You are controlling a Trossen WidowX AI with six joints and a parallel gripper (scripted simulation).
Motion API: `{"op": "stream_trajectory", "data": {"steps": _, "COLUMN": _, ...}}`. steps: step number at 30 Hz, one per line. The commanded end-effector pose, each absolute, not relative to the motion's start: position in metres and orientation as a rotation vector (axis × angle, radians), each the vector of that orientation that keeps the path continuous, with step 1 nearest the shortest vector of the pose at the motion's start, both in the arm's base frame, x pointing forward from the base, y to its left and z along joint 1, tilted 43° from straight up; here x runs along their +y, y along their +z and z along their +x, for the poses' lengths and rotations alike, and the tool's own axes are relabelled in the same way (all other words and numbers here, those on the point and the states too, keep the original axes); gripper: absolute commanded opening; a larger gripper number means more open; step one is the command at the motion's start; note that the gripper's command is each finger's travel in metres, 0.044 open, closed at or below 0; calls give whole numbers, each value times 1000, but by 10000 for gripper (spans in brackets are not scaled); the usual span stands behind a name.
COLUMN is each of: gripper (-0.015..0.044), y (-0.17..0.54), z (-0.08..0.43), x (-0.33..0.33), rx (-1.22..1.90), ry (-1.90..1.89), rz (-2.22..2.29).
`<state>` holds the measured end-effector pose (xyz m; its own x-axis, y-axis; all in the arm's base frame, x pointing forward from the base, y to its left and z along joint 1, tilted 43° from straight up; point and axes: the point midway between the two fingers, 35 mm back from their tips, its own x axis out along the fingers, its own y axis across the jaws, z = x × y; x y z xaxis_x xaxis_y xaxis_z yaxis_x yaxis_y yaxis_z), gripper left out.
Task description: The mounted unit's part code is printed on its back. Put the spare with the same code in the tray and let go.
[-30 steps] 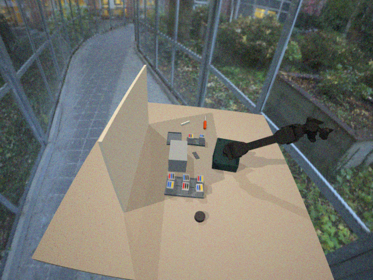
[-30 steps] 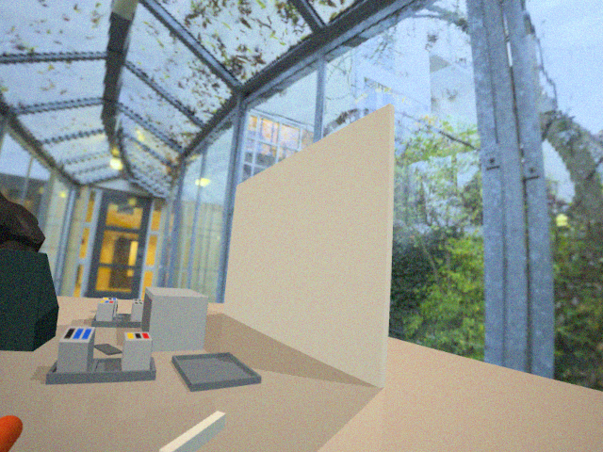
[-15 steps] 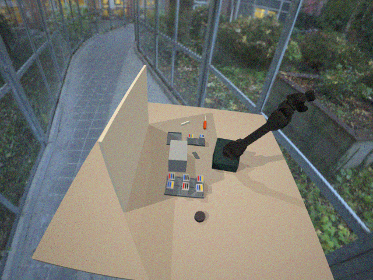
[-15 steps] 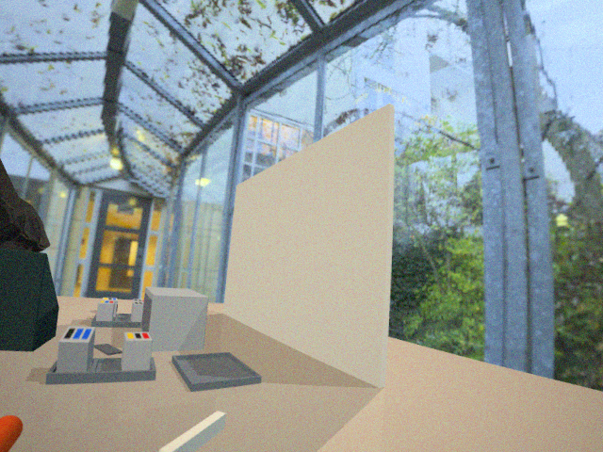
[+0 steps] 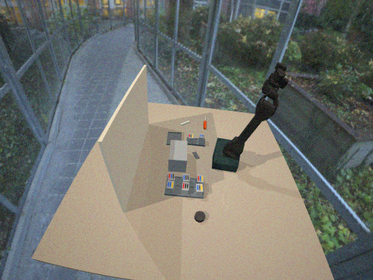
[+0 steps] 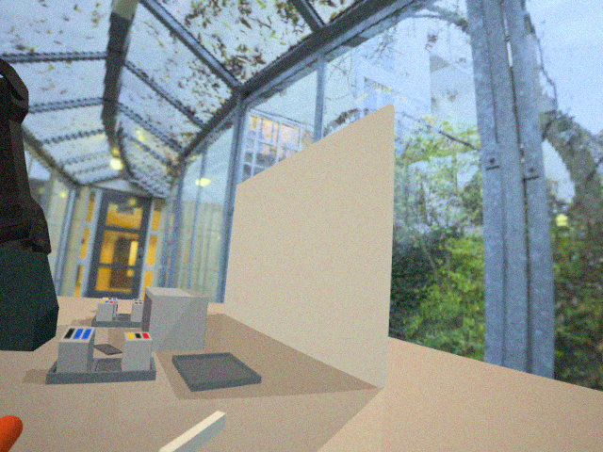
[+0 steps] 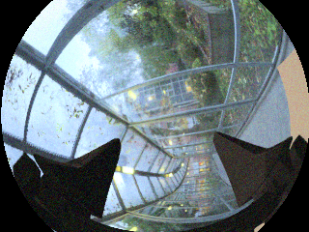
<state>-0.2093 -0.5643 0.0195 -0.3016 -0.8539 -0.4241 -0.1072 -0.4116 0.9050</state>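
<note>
"What is happening toward the desk's near edge, as seen from the top?"

"A black puck (image 5: 199, 216) is lying alone on the desk (image 5: 240, 235) (image 6: 292, 427) (image 7: 298, 92). Beyond it, six striped blocks (image 5: 185, 186) are standing in two rows on a dark holder (image 5: 184, 195) (image 6: 117, 323)."

"And farther in, between the left and right edges?"

"A plain grey box (image 5: 178, 150) (image 6: 177, 318) is standing behind the six, a small dark plate (image 5: 196, 155) (image 6: 107, 348) lying just beside it. Toward the right edge, the arm (image 5: 250, 128) (image 6: 24, 194) is rising from its dark green base (image 5: 218, 163) (image 6: 24, 301)."

"Where is the tray?"

"The shallow tray (image 5: 173, 137) (image 6: 217, 370) is lying past the box, toward the far edge. Beside it, two striped blocks (image 5: 190, 136) (image 6: 137, 352) are standing on a smaller holder (image 5: 196, 141) (image 6: 102, 376). Which spare is carrying the matching code, I cannot tell."

"Anything closer to the far edge?"

"A pale stick (image 5: 185, 122) (image 6: 197, 430) and an orange-handled screwdriver (image 5: 205, 124) (image 6: 8, 431) are lying there, while a tall beige panel (image 5: 129, 126) (image 6: 311, 252) is standing along the left edge."

"And the gripper?"

"The gripper (image 5: 280, 69) (image 7: 168, 141) is hanging high, appearing past the far right corner, its fingers standing wide apart and holding nothing."
</note>
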Motion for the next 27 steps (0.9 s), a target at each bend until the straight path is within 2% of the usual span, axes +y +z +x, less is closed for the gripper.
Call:
{"op": "stream_trajectory", "data": {"steps": 1, "gripper": 440, "y": 22, "z": -163, "x": -577, "rx": -1031, "ry": -1757, "rz": 1416}}
{"op": "stream_trajectory", "data": {"steps": 13, "gripper": 440, "y": 11, "z": 54, "x": -568, "rx": -121, "ry": -1507, "rz": 1440}}
{"op": "stream_trajectory", "data": {"steps": 23, "gripper": 440, "y": 19, "z": 219, "x": -483, "rx": 486, "ry": -1091, "rz": 1298}}
{"op": "stream_trajectory", "data": {"steps": 27, "gripper": 440, "y": 25, "z": 261, "x": -447, "rx": 612, "ry": -956, "rz": 1255}}
